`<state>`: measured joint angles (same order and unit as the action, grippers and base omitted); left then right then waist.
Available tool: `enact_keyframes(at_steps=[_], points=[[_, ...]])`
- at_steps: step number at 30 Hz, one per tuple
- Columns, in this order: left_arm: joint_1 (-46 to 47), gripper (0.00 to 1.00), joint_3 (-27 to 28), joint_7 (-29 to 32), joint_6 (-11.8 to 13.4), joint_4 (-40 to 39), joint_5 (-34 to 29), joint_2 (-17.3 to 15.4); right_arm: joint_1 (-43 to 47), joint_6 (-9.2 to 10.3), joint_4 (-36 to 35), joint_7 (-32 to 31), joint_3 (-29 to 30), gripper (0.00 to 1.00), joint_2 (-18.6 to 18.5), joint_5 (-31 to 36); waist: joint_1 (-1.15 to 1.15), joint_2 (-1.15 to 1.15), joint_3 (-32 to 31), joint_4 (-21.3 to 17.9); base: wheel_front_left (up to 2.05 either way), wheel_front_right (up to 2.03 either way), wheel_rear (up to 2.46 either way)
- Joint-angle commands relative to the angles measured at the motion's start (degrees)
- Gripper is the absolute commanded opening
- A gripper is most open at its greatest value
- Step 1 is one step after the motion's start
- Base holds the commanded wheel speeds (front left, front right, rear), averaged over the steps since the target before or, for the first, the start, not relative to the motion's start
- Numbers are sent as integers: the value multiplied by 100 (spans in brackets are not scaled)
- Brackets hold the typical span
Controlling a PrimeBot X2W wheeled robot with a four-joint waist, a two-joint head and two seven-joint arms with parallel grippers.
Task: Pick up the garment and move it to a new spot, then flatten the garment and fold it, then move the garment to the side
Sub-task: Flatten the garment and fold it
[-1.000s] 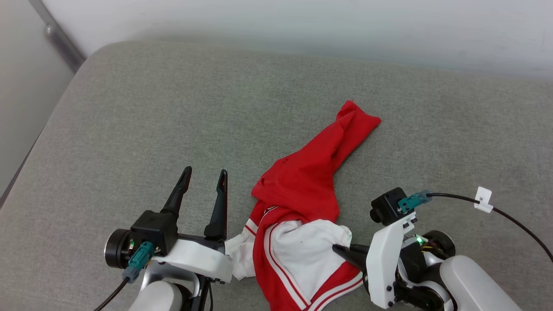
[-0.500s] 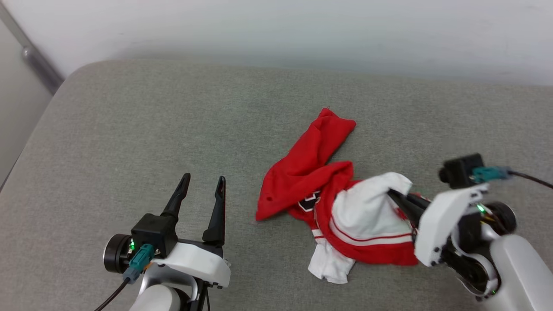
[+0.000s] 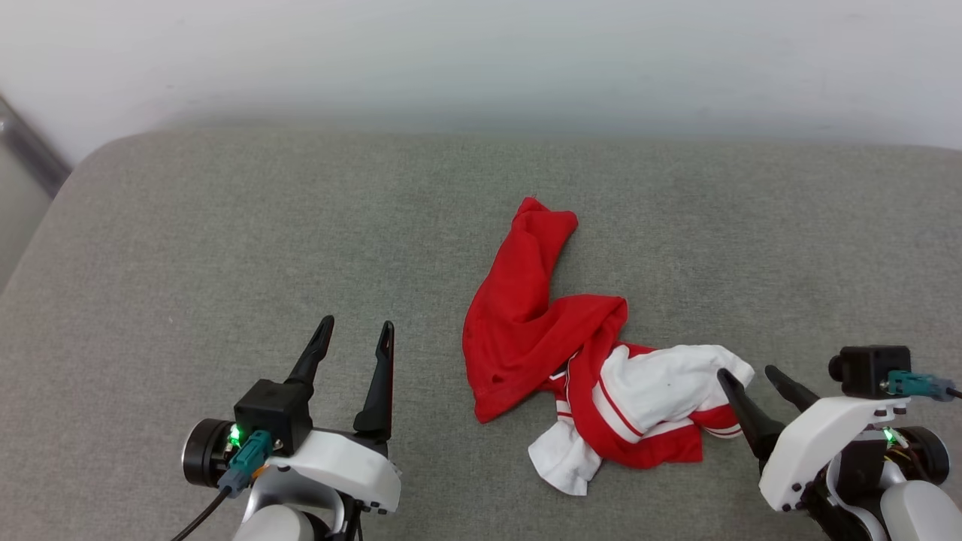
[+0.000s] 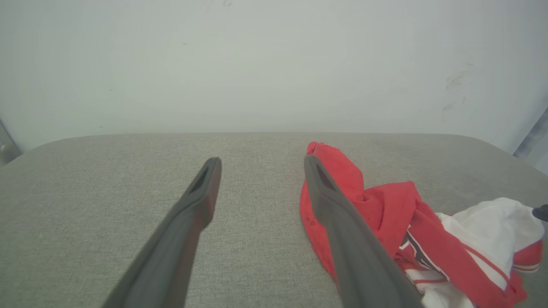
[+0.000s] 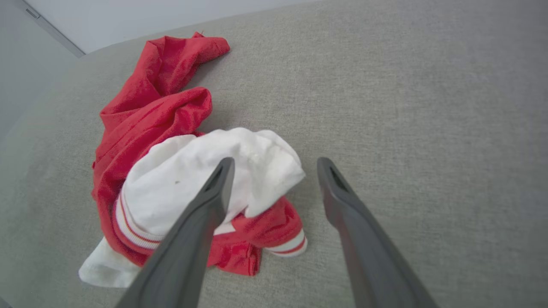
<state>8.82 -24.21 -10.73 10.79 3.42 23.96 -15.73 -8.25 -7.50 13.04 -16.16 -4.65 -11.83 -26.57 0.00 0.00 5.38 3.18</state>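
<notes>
Garment: you see it (image 3: 526, 338) crumpled on the grey cushion (image 3: 225, 225), right of centre, white sleeve (image 3: 661, 379) uppermost.
Left end effector: yours (image 3: 356, 324) stands spread and empty, left of the garment, not touching it.
Right end effector: yours (image 3: 746, 372) is released, grasping nothing, one fingertip just beside the sleeve.

This is a plain indoor room, and whether it is a home or a test space cannot be told. The work surface is a broad grey woven-fabric cushion (image 3: 225, 248) with rounded corners, like a sofa seat or mattress, and a bare, pale painted wall (image 3: 481, 60) stands behind its far edge. A dull grey metal bar (image 3: 26, 146) slants past the far left corner, faint dark scuff marks (image 4: 456, 81) show on the wall at the right, and a crumpled red and white jersey garment (image 3: 586, 361) on the cushion adds a domestic note.
</notes>
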Motion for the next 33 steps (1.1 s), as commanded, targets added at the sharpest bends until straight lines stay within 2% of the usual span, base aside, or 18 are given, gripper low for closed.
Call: enact_keyframes(at_steps=[1,3,9,12,16,21,29,30,31,33], points=[[-55,100,-15,11,22,8,21,-24,126,2,-156,-60,-116,100,-132,66,0,0,-66,-43,0,0,0],[-86,100,-20,17,28,14,29,-38,222,3,-404,-343,-374,100,-350,164,0,0,-129,-74,0,0,0],[-110,100,-61,46,69,-74,14,-37,356,3,-1147,-1724,-1280,100,-946,18,0,0,-157,-109,0,0,0],[-45,100,-101,45,73,-123,-6,-12,176,3,-1311,-2105,-1612,100,-1166,-47,0,0,-54,-71,0,0,0],[76,100,-142,17,9,-109,-1,19,-115,4,-1134,-2327,-1930,100,-1355,-45,0,0,160,54,0,0,0],[248,100,-175,-44,-45,-41,-33,53,-354,3,-757,-2320,-2130,100,-1264,-174,0,0,414,214,0,0,0],[467,100,-186,-165,-63,109,-48,123,-582,3,135,-2307,-2758,100,-1205,-464,0,0,693,348,0,0,0],[473,100,-186,-170,-63,125,-47,128,-607,3,186,-2305,-2825,21,-1200,-495,0,0,698,347,0,0,0],[478,100,-180,-187,-66,144,-41,125,-639,3,184,-2273,-2878,0,-1186,-534,0,0,694,342,0,0,0],[463,100,-157,-213,-51,182,-24,108,-758,1,48,-2195,-2946,0,-1178,-556,0,0,655,307,0,0,0]])
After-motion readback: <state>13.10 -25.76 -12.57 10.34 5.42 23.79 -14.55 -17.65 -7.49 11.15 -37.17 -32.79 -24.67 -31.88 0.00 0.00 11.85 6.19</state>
